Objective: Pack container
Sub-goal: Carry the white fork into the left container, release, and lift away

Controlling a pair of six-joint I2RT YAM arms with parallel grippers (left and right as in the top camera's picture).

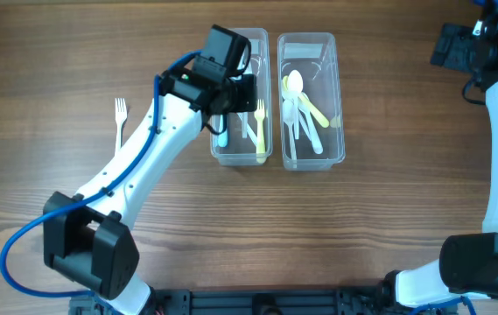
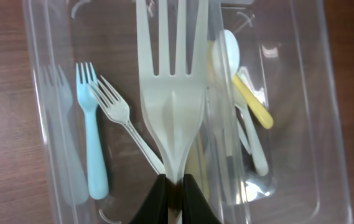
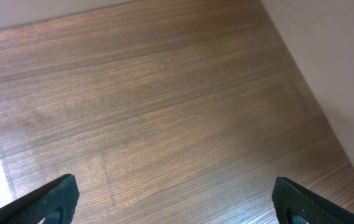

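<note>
Currently one white fork (image 2: pixel 170 93) is pinched by its handle in the left gripper (image 2: pixel 174 190). The jaws are closed tight on it, and its tines point away from them over the left container (image 1: pixel 241 160). Whether the tines touch anything below I cannot tell.

Three forks lie in that container: a light blue fork by the left wall, a clear fork (image 2: pixel 119 115), and a yellow fork (image 1: pixel 260 131) near the right wall.

Of the two clear containers, the right container (image 1: pixel 314 164) sits just beside the left. It holds overlapping spoons, among them a white spoon (image 1: pixel 294 84) and a yellow spoon (image 1: pixel 316 112); their exact number is unclear.

One loose fork (image 1: pixel 121 118) lies on the tabletop (image 1: pixel 362 236), left of the left arm.

The right gripper (image 3: pixel 177 205) hangs over bare wood well apart from both containers, jaws wide with nothing between them.
</note>
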